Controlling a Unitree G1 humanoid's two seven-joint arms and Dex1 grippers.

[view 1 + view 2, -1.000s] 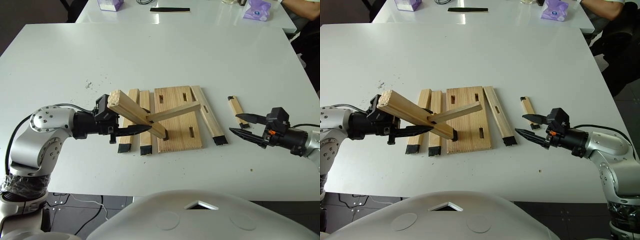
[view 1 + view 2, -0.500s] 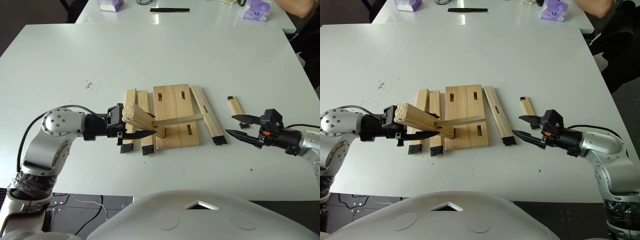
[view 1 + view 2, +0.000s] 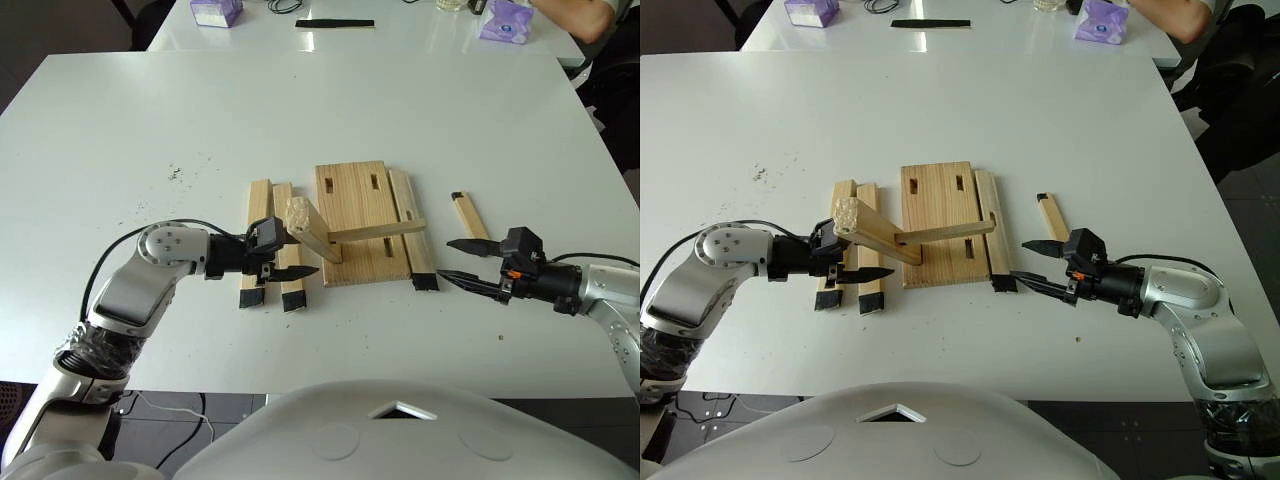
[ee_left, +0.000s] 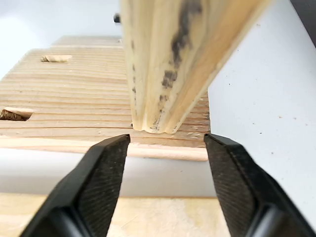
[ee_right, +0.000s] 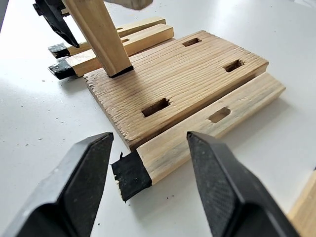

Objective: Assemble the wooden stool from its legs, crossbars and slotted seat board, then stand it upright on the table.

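Observation:
The slotted seat board point(image 3: 362, 200) lies flat mid-table. A wooden leg point(image 3: 312, 232) with a crossbar point(image 3: 385, 232) plugged into it leans over the board. Its black foot is plugged into the board's corner slot point(image 5: 118, 69). My left gripper point(image 3: 285, 255) is letting go of the leg near its upper end, and the fingers point(image 4: 103, 168) straddle the leg point(image 4: 168, 64). Two legs point(image 3: 272, 245) lie left of the board and one leg point(image 3: 408, 225) lies against its right side. My right gripper point(image 3: 446, 258) is open and holds nothing, just right of that leg's black foot point(image 5: 131, 175).
A short wooden piece point(image 3: 468, 215) lies right of the board, beyond my right gripper. Wood crumbs point(image 3: 178, 172) speckle the table to the left. On the far table there are tissue boxes point(image 3: 218, 10) and a black strip point(image 3: 335, 23). The table's front edge is close below both arms.
My left gripper has carried the leg and crossbar rightward and down, so the leg's foot now is plugged into the seat board. My right gripper has moved left towards the right-hand leg. The camera has shifted.

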